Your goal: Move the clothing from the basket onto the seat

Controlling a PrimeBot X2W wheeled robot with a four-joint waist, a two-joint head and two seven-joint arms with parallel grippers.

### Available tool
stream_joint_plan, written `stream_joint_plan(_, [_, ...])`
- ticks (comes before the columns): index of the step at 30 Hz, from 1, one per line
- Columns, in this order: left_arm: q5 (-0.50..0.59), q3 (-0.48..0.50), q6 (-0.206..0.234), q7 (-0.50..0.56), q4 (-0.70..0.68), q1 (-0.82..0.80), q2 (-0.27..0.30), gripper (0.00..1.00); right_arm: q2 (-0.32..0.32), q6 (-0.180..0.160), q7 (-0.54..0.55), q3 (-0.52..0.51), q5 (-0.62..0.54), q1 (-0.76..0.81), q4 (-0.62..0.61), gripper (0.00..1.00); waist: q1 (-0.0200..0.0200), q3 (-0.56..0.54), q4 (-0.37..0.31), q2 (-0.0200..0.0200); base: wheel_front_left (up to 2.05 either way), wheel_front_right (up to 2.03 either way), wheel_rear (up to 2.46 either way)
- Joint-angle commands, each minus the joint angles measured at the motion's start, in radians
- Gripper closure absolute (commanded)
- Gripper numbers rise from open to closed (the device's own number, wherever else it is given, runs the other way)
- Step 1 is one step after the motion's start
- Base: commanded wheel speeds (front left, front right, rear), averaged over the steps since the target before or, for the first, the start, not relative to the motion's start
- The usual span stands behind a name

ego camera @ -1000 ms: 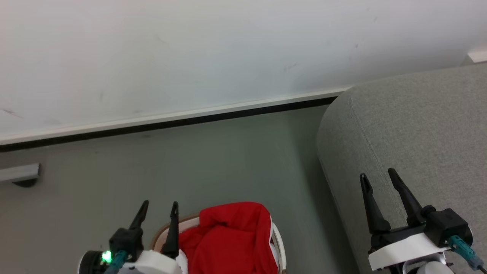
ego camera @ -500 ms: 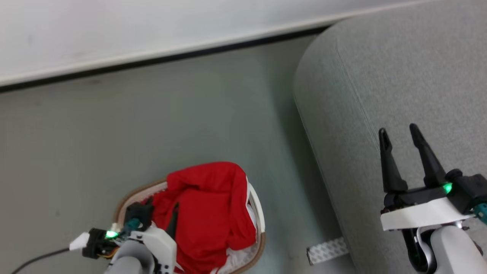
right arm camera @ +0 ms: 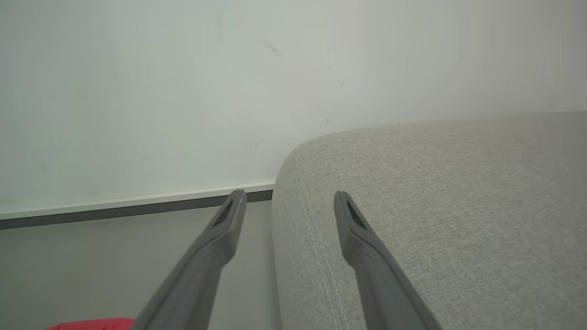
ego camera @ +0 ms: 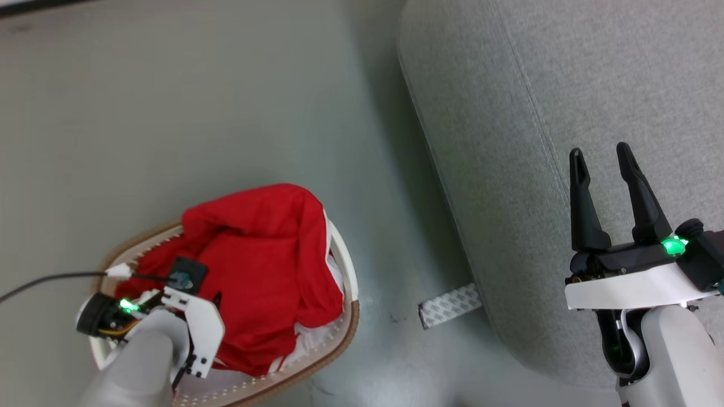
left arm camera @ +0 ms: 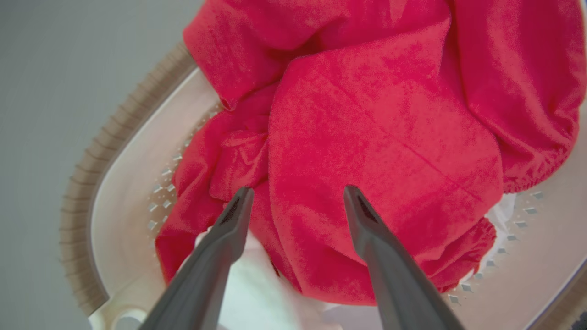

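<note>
The clothing (ego camera: 266,254) is a heap of bright red fabric filling the basket (ego camera: 352,316), a white perforated tub with a brown rim on the floor at lower left. My left gripper (left arm camera: 298,190) points down into the basket, open, its fingertips just above the red clothing (left arm camera: 376,137) with nothing between them. White cloth (left arm camera: 257,293) peeks out under the red. The seat (ego camera: 509,113), light grey and upholstered, fills the right side. My right gripper (ego camera: 599,150) hovers open over the seat's edge (right arm camera: 435,206), empty.
A short white patterned strip (ego camera: 449,305) lies on the grey floor between basket and seat. A black cable (ego camera: 45,280) trails left from my left wrist. A white wall with a dark skirting line (right arm camera: 137,206) stands beyond the seat's end.
The head camera has tilted down, so the wall has left the picture. My left gripper has swung from beside the basket to point down over the red clothing. The right gripper stays open.
</note>
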Motion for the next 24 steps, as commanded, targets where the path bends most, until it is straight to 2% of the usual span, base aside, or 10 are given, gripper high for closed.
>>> stream_joint_plan(1, [0.017, -0.013, -0.006, 0.011, 0.01, -0.021, 0.013, 0.0, 0.002, -0.002, 0.0, -0.002, 0.008, -0.019, -0.006, 0.0, -0.0002, 0.054, -0.034, -0.0001, 0.0, 0.0, 0.0])
stream_joint_plan(4, [0.033, -0.038, -0.014, 0.033, 0.025, -0.056, 0.028, 0.0, 0.009, -0.002, 0.0, 0.006, 0.016, -0.03, -0.009, 0.0, -0.0002, 0.097, -0.047, -0.0001, 0.0, 0.0, 0.0])
stream_joint_plan(12, [0.059, -0.097, -0.026, 0.071, 0.048, -0.093, 0.01, 0.0, 0.016, -0.002, 0.0, 0.027, 0.039, -0.059, -0.016, 0.0, -0.0002, 0.178, -0.066, -0.0001, 0.0, 0.0, 0.0])
stream_joint_plan(13, [0.043, -0.089, -0.022, 0.072, 0.049, -0.093, 0.006, 0.11, 0.017, -0.002, 0.0, 0.028, 0.043, -0.059, -0.016, 0.0, -0.0002, 0.184, -0.066, -0.0001, 0.0, 0.0, 0.0])
stream_joint_plan(14, [0.033, -0.083, -0.015, 0.07, 0.05, -0.094, 0.003, 0.56, 0.017, -0.002, 0.0, 0.029, 0.047, -0.059, -0.016, 0.0, -0.0002, 0.188, -0.065, -0.0001, 0.0, 0.0, 0.0])
stream_joint_plan(15, [0.027, -0.078, -0.008, 0.072, 0.052, -0.093, -0.001, 0.74, 0.017, -0.002, 0.0, 0.031, 0.051, -0.06, -0.015, 0.0, -0.0002, 0.191, -0.064, -0.0001, 0.0, 0.0, 0.0])
stream_joint_plan(16, [0.022, -0.074, -0.006, 0.077, 0.053, -0.091, -0.006, 1.0, 0.017, -0.002, 0.0, 0.033, 0.055, -0.062, -0.013, 0.0, -0.0002, 0.192, -0.063, -0.0001, 0.0, 0.0, 0.0])
stream_joint_plan(24, [0.0, -0.082, -0.007, 0.056, 0.058, -0.07, -0.026, 1.0, 0.017, -0.002, 0.0, 0.041, 0.063, -0.066, -0.001, 0.0, -0.0002, 0.152, -0.055, -0.0001, 0.0, 0.0, 0.0])
